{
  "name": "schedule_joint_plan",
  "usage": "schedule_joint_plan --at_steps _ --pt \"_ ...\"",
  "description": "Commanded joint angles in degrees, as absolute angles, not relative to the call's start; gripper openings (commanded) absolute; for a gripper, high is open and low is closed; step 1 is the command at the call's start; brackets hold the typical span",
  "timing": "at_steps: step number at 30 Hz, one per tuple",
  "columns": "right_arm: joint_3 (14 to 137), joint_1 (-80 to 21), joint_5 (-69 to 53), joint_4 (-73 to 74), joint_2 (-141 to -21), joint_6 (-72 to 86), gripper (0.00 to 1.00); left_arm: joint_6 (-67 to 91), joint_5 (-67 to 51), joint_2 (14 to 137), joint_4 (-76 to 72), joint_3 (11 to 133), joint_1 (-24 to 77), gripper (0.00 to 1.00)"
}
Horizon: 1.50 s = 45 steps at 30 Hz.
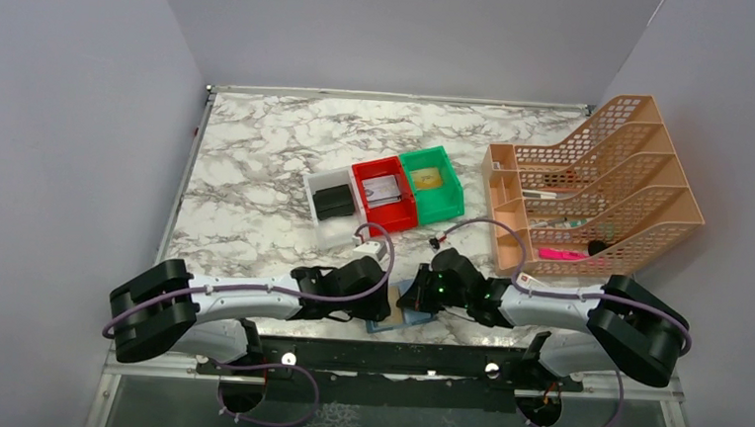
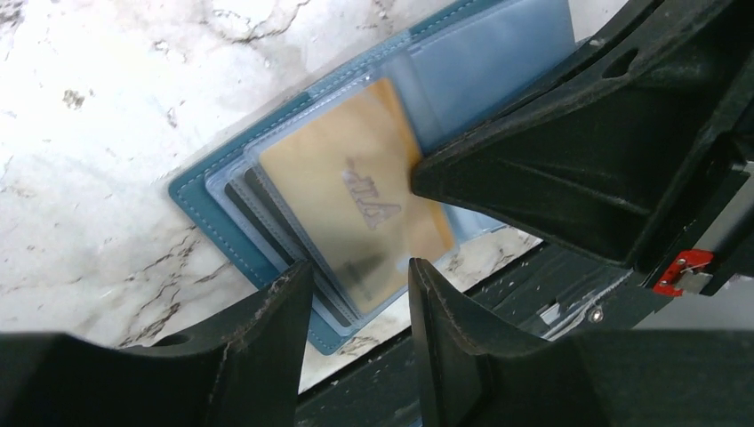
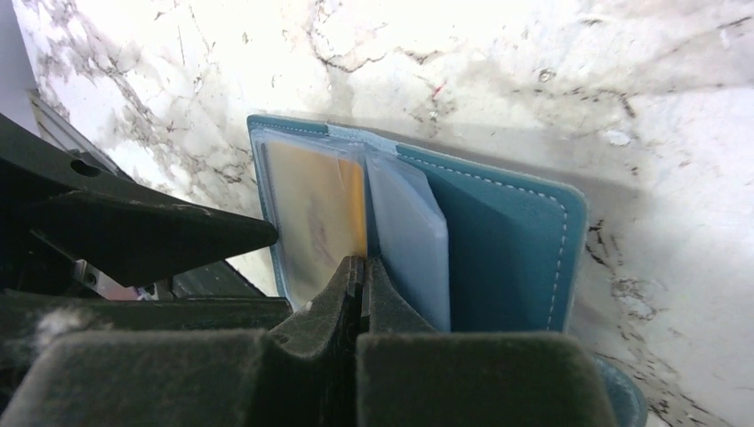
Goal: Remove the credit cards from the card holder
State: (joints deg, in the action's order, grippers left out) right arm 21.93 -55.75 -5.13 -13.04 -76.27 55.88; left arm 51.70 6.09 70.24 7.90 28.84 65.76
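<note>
The teal-blue card holder lies open at the table's near edge, its clear sleeves fanned out. An orange card sits in the top sleeve, with darker cards under it. In the top view the holder lies between both grippers. My left gripper is open, its fingers straddling the holder's near corner without touching it. My right gripper is shut, with its tips pinching the edge of the orange card beside a pale blue sleeve. The teal cover lies flat on the right.
A white bin with a black wallet, a red bin and a green bin stand mid-table. A peach file rack fills the right side. A small white box is part of the left gripper. The black front rail runs just below the holder.
</note>
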Motion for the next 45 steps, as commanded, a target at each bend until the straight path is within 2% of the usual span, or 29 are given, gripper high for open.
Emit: schedule_joint_plan --at_steps 1,8,15,33,35,39,45 --pt "23.04 -54.32 -7.34 -10.72 -75.96 52.28 0.01 49.93 8.77 75.23 11.53 31.43 66.00 0.46" --pt "20.91 -50.55 -12.92 -13.76 -74.54 51.94 0.01 51.16 11.14 79.16 15.00 31.69 66.10 0.32" --pt "21.45 -48.91 -10.73 -8.49 -71.76 50.16 0.01 51.07 12.92 82.52 17.54 32.54 66.18 0.27" --pt "21.73 -46.32 -6.93 -1.34 -67.55 47.72 0.01 50.57 13.36 82.06 17.55 32.32 66.36 0.23" --pt "22.08 -46.32 -7.09 -1.06 -67.86 47.23 0.04 50.53 13.43 81.32 17.43 32.55 66.39 0.23" --pt "24.37 -46.32 -9.00 1.11 -69.59 45.20 0.21 49.91 13.75 79.54 17.19 33.48 66.36 0.25" --pt "26.28 -46.32 -13.15 1.03 -69.11 39.18 0.32 49.37 13.99 75.44 15.87 34.61 66.36 0.31"
